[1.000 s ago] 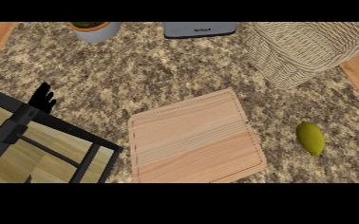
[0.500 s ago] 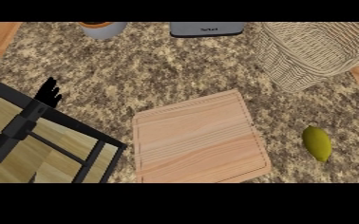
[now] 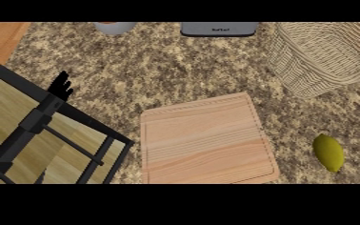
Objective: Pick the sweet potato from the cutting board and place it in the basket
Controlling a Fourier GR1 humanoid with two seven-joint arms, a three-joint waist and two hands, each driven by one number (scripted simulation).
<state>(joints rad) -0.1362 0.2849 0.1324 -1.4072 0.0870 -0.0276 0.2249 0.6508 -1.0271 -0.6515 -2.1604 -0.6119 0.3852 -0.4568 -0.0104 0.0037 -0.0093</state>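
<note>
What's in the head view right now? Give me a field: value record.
board: wooden cutting board, bare
fruit: yellow-green item on the counter, right of the board, apart from it
basket: wicker basket, upper right
left hand: left hand at left edge, fingers up, open
right hand: not in view
back edge: grey appliance, grey pot

basket (image 3: pixel 318 59): woven, upper right of the frame; its far rim and right side are cut off by the frame edges.
grey pot (image 3: pixel 115 26): top edge, only the bottom part shows.
dark appliance (image 3: pixel 218 29): top centre, only its front strip shows; the label is too small to read.
left hand (image 3: pixel 60 86): left side, only dark fingers show above a black frame (image 3: pixel 42 117).
right hand: in no view.
cutting board (image 3: pixel 206 140): lower edge cut off.
</note>
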